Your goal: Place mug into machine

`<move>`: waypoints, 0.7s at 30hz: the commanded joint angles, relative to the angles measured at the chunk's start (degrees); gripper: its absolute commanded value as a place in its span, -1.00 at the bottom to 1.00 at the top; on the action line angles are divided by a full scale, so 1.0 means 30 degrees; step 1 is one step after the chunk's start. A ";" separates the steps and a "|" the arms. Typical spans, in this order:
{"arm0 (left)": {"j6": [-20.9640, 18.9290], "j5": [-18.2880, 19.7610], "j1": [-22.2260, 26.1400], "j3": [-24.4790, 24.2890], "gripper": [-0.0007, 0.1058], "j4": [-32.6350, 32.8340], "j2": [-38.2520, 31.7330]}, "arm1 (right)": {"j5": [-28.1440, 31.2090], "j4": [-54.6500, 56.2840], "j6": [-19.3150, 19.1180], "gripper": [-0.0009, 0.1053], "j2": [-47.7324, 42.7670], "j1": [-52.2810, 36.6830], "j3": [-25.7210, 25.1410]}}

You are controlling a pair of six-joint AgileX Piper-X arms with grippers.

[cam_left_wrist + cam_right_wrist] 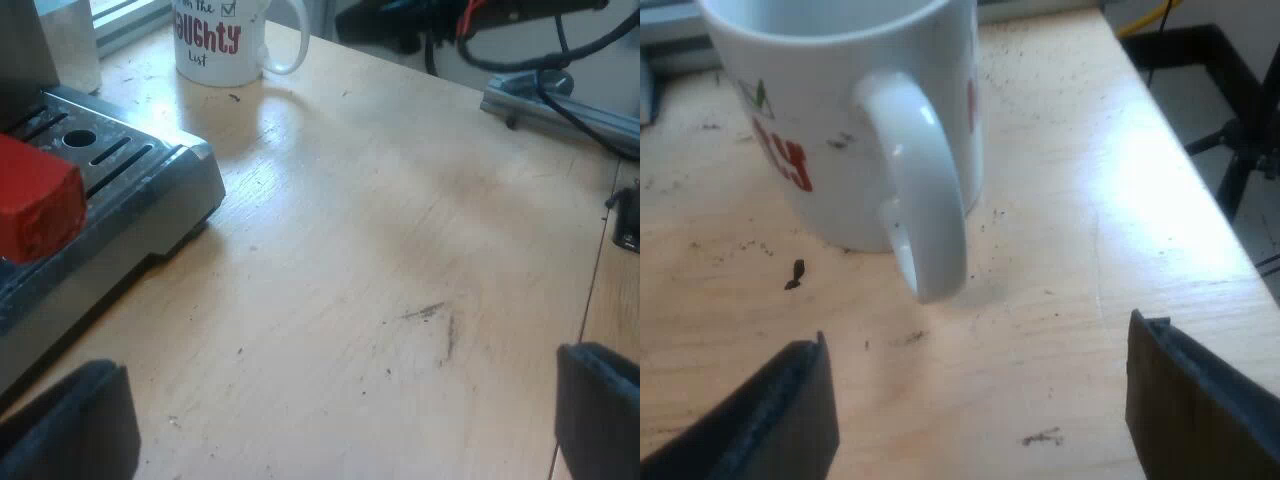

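Mug [840,130] stands on the table [1090,250], handle [925,190] turned toward the right hand [978,340], spread wide just short of it: reaching step. Next, slide in around that handle and squeeze. Left hand [345,365], also wide, hovers by the machine [130,190].

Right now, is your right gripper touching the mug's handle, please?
Apart. The right wrist view shows bare table between the mug's handle and the right gripper, whose open fingers sit short of it.
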 commanded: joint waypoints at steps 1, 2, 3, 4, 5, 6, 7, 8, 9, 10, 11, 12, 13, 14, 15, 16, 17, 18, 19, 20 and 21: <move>-0.0279 0.0168 -0.0088 -0.0132 0.65 -0.0160 -0.0052 | -0.0781 -0.2795 -0.0086 0.27 0.1713 -0.0053 -0.0027; -0.0279 0.0168 -0.0088 -0.0132 0.65 -0.0113 -0.0052 | -0.1016 -0.3212 -0.0086 0.30 0.2103 -0.0053 -0.0027; -0.0279 0.0168 -0.0088 -0.0132 0.65 -0.0083 -0.0052 | -0.1099 -0.3878 -0.0086 0.35 0.2860 -0.0053 -0.0108; -0.0279 0.0168 -0.0088 -0.0132 0.65 -0.0081 -0.0052 | -0.1091 -0.4065 -0.0086 0.37 0.3336 -0.0053 -0.0186; -0.0279 0.0168 -0.0088 -0.0132 0.65 -0.0081 -0.0052 | -0.1095 -0.4216 -0.0086 0.38 0.3580 -0.0053 -0.0254; -0.0279 0.0168 -0.0088 -0.0132 0.65 -0.0081 -0.0052 | -0.1095 -0.4684 -0.0086 0.39 0.4610 -0.0053 -0.0409; -0.0279 0.0168 -0.0088 -0.0132 0.65 -0.0081 -0.0052 | -0.1095 -0.5111 -0.0172 0.38 0.5158 -0.0053 -0.0528; -0.0279 0.0168 -0.0088 -0.0132 0.65 -0.0081 -0.0052 | -0.1095 -0.5278 -0.0223 0.38 0.5482 -0.0053 -0.0590; -0.0279 0.0168 -0.0088 -0.0132 0.65 -0.0081 -0.0052 | -0.1095 -0.5852 -0.0271 0.38 0.6122 -0.0053 -0.0696; -0.0279 0.0168 -0.0088 -0.0132 0.65 -0.0081 -0.0052 | -0.1095 -0.6476 -0.0273 0.38 0.6726 -0.0053 -0.0816; -0.0279 0.0168 -0.0088 -0.0132 0.65 -0.0081 -0.0052 | -0.1095 -0.6731 -0.0273 0.37 0.6924 -0.0053 -0.0871; -0.0279 0.0168 -0.0088 -0.0132 0.65 -0.0081 -0.0052 | -0.1095 -0.7098 -0.0273 0.35 0.7501 -0.0053 -0.1076; -0.0279 0.0168 -0.0088 -0.0132 0.65 -0.0081 -0.0052 | -0.1095 -0.7198 -0.0273 0.34 0.7865 -0.0053 -0.1200; -0.0279 0.0168 -0.0088 -0.0132 0.65 -0.0081 -0.0052 | -0.1095 -0.7390 -0.0273 0.32 0.8302 -0.0053 -0.1484; -0.0279 0.0168 -0.0088 -0.0132 0.65 -0.0081 -0.0052 | -0.1095 -0.7458 -0.0441 0.30 0.8712 -0.0053 -0.1756; -0.0279 0.0068 -0.0088 -0.0132 0.65 -0.0081 -0.0052 | -0.1290 -0.7451 -0.0662 0.30 0.9169 -0.0053 -0.2120; -0.0279 0.0022 -0.0088 -0.0132 0.65 -0.0081 -0.0052 | -0.1479 -0.7451 -0.0728 0.30 0.9385 -0.0053 -0.2298; -0.0279 -0.0052 -0.0088 -0.0132 0.65 -0.0081 -0.0052 | -0.1815 -0.7451 -0.0981 0.30 0.9780 -0.0053 -0.2689; -0.0279 -0.0123 -0.0088 -0.0132 0.65 -0.0081 -0.0052 | -0.1991 -0.7451 -0.1213 0.30 1.0155 -0.0053 -0.3082; -0.0279 -0.0126 -0.0088 -0.0132 0.65 -0.0081 -0.0052 | -0.2010 -0.7451 -0.1284 0.30 1.0273 -0.0053 -0.3210; -0.0279 -0.0122 -0.0088 -0.0132 0.65 -0.0081 -0.0052 | -0.2039 -0.7451 -0.1287 0.30 1.0625 -0.0053 -0.3583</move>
